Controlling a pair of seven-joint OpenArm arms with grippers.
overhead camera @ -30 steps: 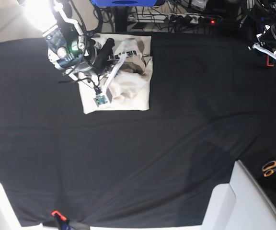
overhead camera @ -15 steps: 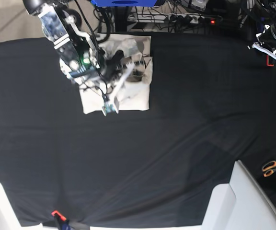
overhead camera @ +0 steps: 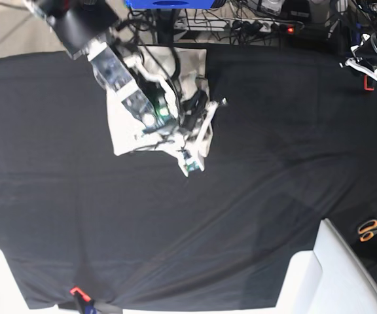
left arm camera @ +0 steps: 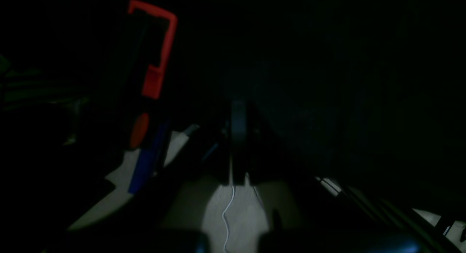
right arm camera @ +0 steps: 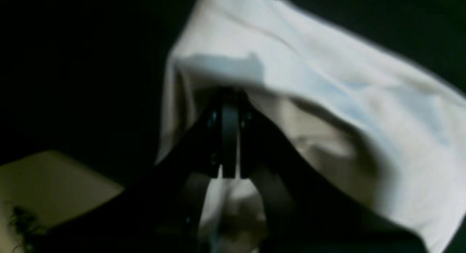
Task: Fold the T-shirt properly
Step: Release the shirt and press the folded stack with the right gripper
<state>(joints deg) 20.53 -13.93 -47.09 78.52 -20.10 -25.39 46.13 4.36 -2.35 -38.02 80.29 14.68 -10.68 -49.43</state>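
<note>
The cream T-shirt (overhead camera: 125, 135) lies folded into a rough rectangle at the back left of the black table cloth (overhead camera: 254, 196). My right arm reaches across it, with the right gripper (overhead camera: 200, 103) at the shirt's right edge. In the right wrist view the gripper (right arm camera: 229, 111) has its jaws together under a raised fold of the T-shirt (right arm camera: 327, 96), which hides the tips. My left gripper (left arm camera: 238, 136) is shut and empty, parked at the far back right (overhead camera: 372, 55) away from the shirt.
Orange-handled scissors (overhead camera: 372, 229) lie at the right edge. White boxes (overhead camera: 326, 268) stand at the front right. Cables and a power strip (overhead camera: 260, 26) run along the back. A red clamp (left arm camera: 156, 52) sits beside the left gripper.
My right arm has swung right and forward across the shirt, from its left side to its right edge. The shirt's top layer has shifted and bunched. The left arm has not moved.
</note>
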